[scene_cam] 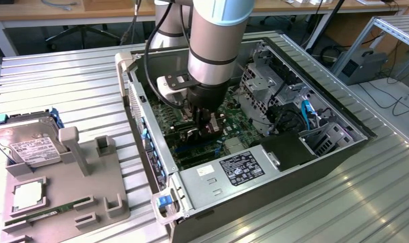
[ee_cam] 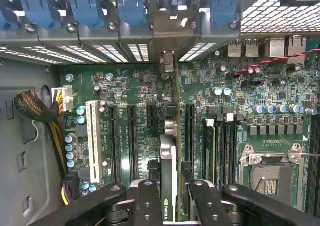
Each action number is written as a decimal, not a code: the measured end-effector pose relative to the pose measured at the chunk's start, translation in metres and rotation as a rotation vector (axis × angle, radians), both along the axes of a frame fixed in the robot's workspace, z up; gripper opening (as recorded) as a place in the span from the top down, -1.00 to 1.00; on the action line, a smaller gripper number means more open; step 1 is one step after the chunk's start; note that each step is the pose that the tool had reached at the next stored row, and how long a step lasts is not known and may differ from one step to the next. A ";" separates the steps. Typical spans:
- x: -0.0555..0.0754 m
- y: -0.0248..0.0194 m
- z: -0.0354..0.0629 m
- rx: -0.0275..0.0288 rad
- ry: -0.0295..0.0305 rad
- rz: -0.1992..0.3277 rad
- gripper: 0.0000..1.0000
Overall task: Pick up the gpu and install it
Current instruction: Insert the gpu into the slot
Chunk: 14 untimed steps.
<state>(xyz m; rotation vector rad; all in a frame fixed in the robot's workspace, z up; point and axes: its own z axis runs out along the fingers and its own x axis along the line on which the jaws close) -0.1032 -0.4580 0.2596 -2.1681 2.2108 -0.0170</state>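
Inside the open computer case [scene_cam: 329,152], the hand [ee_cam: 168,198] is closed on the gpu [ee_cam: 168,156], holding it edge-on over the motherboard [ee_cam: 130,93] among the expansion slots

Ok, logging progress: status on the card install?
Hand shut on gpu, inside case. Card edge-on over motherboard slots. Seating unclear. Nothing blocking.

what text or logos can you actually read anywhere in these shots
Logo mark and the word "NVIDIA": on the gpu, edge-on between the gripper fingers.
Power supply label: print too small to read.
Hard drive label: too small to read.
Motherboard silkscreen: too blurred to read.
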 end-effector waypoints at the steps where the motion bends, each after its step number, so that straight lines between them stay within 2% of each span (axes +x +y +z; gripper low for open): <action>1: 0.000 0.0000 0.0000 0.0000 0.0000 0.000 0.47; 14: 0.000 0.0000 -0.0020 0.0015 0.0001 -0.010 0.47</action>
